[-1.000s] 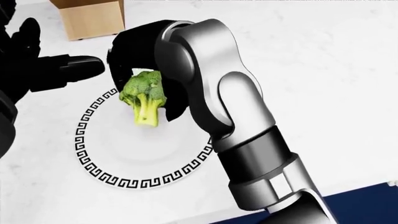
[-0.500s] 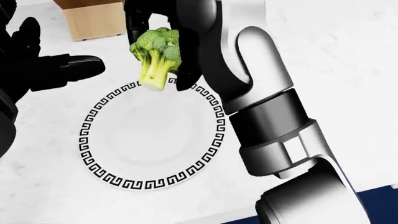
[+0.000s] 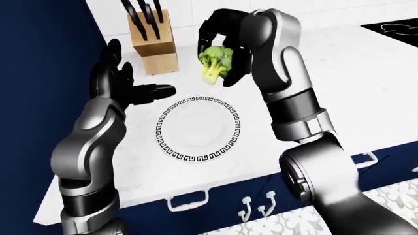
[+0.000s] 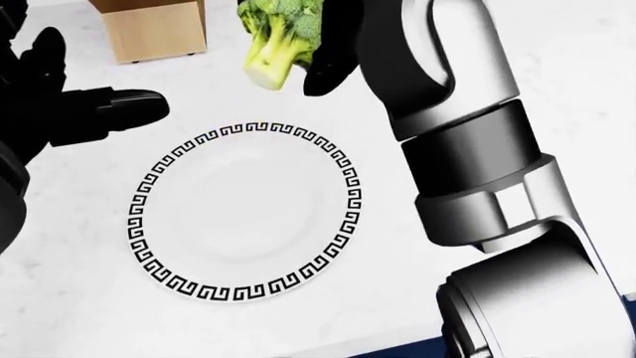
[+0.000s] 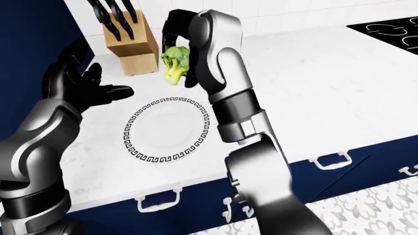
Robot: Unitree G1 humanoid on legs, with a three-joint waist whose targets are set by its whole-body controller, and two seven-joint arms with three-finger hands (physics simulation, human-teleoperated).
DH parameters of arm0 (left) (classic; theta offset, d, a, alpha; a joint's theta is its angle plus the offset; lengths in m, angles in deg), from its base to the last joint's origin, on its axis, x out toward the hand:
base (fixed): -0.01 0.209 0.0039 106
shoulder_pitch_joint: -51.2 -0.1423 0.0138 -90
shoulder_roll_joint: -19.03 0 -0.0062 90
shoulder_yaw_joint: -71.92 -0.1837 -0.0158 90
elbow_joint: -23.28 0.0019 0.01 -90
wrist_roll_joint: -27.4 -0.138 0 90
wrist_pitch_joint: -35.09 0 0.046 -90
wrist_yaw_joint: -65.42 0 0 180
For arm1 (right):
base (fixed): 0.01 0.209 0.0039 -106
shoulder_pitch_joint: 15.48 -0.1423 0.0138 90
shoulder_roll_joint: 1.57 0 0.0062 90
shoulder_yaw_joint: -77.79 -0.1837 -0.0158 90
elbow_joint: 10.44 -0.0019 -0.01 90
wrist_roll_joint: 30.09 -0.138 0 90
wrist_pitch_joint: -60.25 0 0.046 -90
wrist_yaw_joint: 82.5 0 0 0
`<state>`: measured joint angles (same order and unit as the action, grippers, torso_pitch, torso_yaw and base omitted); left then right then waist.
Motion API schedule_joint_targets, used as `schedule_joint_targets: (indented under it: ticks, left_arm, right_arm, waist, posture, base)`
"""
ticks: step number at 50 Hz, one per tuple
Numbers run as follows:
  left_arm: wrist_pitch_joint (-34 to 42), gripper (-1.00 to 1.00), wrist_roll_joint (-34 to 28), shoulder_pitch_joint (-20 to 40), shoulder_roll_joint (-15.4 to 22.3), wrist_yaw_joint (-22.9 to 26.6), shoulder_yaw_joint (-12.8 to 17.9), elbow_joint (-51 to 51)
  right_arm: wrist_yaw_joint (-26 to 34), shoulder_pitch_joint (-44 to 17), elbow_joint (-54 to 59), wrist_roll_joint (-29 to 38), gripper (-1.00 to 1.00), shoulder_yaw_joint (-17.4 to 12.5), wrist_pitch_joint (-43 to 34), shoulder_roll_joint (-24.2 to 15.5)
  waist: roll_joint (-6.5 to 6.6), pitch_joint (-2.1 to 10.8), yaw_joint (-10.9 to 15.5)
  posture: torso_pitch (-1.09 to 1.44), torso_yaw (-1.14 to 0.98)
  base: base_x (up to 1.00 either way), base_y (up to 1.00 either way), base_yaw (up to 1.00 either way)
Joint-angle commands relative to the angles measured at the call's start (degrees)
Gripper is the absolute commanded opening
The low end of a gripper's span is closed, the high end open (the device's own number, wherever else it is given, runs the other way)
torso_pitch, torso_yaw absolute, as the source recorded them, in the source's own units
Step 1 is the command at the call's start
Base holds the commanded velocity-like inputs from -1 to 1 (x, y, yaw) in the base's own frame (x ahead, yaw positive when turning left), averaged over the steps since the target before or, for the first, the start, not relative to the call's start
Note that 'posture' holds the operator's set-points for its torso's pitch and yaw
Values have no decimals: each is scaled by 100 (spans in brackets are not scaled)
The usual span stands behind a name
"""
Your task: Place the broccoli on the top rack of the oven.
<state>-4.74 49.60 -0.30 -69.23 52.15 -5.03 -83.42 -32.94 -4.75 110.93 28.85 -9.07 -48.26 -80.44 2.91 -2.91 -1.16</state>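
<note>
Down at the bottom of the left-eye view, the navy cabinet fronts (image 3: 215,193) run under the counter edge, white handles (image 3: 188,200) hanging off them, with a patch of patterned floor (image 3: 287,223) at the lower right. Above that, the white marble counter (image 3: 366,88) spreads wide. And there's the plate (image 4: 248,212), white with a black Greek-key rim, sitting bare on the counter, nothing on it!

Left hand (image 3: 121,85) hovers just left of the plate, above the counter, fingers spread apart, one finger pointing toward the middle, gripping nothing. Over to the right hand (image 3: 225,46) — it's up in the air above the plate's far edge, black fingers clamped round the broccoli (image 3: 214,61). The broccoli hangs well clear of the plate, green crown tucked up into the palm, pale stalk (image 4: 266,71) angled down and to the left in the head view.

Just beyond, at the top left of the left-eye view, a wooden knife block (image 3: 153,46) stands against the white tiled wall (image 3: 313,10), black handles sticking out the top. Far top right, a corner of a black cooktop (image 3: 395,27) is set into the counter. A dark blue panel (image 3: 39,73) fills the left side.
</note>
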Motion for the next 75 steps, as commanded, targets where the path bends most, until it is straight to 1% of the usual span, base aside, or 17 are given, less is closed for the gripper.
schedule_joint_targets:
  ticks: [1,10,11,16,21,24,25,27,33,38,39,41,46,50,56,74,75]
  left_arm:
    - [-173,100,-15,167,66,1,50,-177]
    - [-167,100,-8,182,65,-7,67,-171]
    - [-170,100,-8,183,63,-10,63,-168]
    - [-193,100,-20,186,62,-5,49,-132]
    - [-195,100,-27,179,56,-6,39,-132]
    - [-196,100,-29,180,56,-5,44,-129]
    - [-207,100,-35,170,52,-3,38,-125]
    - [-201,100,-36,168,48,-6,37,-134]
    - [-169,100,-26,160,47,-13,50,-176]
    - [-179,100,-35,163,41,-14,39,-162]
    - [-184,100,-38,162,40,-12,35,-156]
    - [-188,100,-41,160,40,-8,36,-153]
    - [-194,100,-40,170,45,-1,43,-138]
    - [-207,100,-43,161,44,8,39,-131]
    - [-207,100,-45,174,49,11,43,-116]
    - [-183,100,-49,159,42,-2,36,-150]
    - [-183,100,-52,156,39,-1,30,-155]
  right_arm:
    - [-85,-207,-236,31,-100,-51,-9,-51]
    - [-138,-257,-196,22,-100,-76,-42,-104]
    - [-138,-295,-189,18,-100,-86,-65,-114]
    - [-151,-337,-174,20,-100,-85,-81,-146]
    - [-181,-307,-184,10,-100,-84,-81,-144]
    - [-196,-281,-203,11,-100,-82,-95,-138]
    - [-194,-273,-215,12,-100,-81,-103,-136]
    - [-202,-254,-229,15,-100,-75,-109,-128]
    - [-276,-226,-233,4,-100,-76,-106,-122]
    - [-264,-218,-248,-4,-100,-80,-110,-135]
    - [-250,-218,-264,-1,-100,-77,-120,-133]
    - [-262,-219,-259,0,-100,-78,-119,-135]
    - [-251,-220,-282,10,-100,-75,-138,-128]
    - [-271,-221,-279,4,-100,-82,-137,-134]
    - [-283,-217,-272,27,-100,-72,-114,-167]
    - [-541,-266,-161,66,-100,-107,-31,-248]
    - [-519,-262,-187,68,-100,-105,-42,-244]
  waist:
    - [24,172,-2]
    - [25,174,-4]
    - [31,307,28]
    - [221,321,25]
    - [-43,243,70]
    - [-509,342,107]
    - [-305,280,87]
    - [-365,224,89]
    - [9,120,143]
    - [419,263,123]
    - [226,221,153]
    - [320,247,77]
    - [79,262,71]
    - [-483,176,169]
    - [77,104,96]
    - [-6,173,-17]
    - [8,318,23]
  posture:
    - [0,0]
    - [0,0]
    - [0,0]
    - [0,0]
    - [0,0]
    - [0,0]
    - [0,0]
    - [0,0]
    - [0,0]
    - [0,0]
    - [0,0]
    - [0,0]
    - [0,0]
    - [0,0]
    - [0,0]
    - [0,0]
    - [0,0]
  base:
    - [0,0,0]
    - [0,0,0]
    - [0,-16,0]
    - [0,-31,0]
    - [0,-31,0]
    - [0,-32,0]
    - [0,-31,0]
    - [0,-31,0]
    - [0,-29,0]
    - [0,-20,0]
    - [0,-20,0]
    - [0,-20,0]
    - [0,-17,0]
    - [0,-4,0]
    - [0,0,0]
    - [0,0,0]
    - [0,0,11]
